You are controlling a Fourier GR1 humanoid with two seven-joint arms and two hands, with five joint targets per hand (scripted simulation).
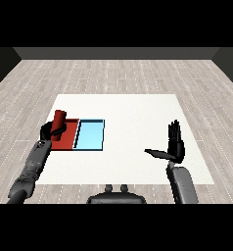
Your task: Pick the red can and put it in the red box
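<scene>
At the left of the frame, the robot's black left hand [48, 131] is curled round a tall red cylindrical can [59, 120], which stands slightly tilted over the left part of the flat red tray [69, 138]. Whether the can's base touches the tray floor cannot be told, since the hand covers its lower end. Just beside the red tray, on its right and sharing an edge, lies the light blue rectangular tray [90, 136]. Both trays sit on the left part of the white square table [133, 117]. Toward the lower right of the frame, the black right hand [174, 146] is raised above the table, fingers straight and pointing up, thumb stretched out to the left, holding nothing.
</scene>
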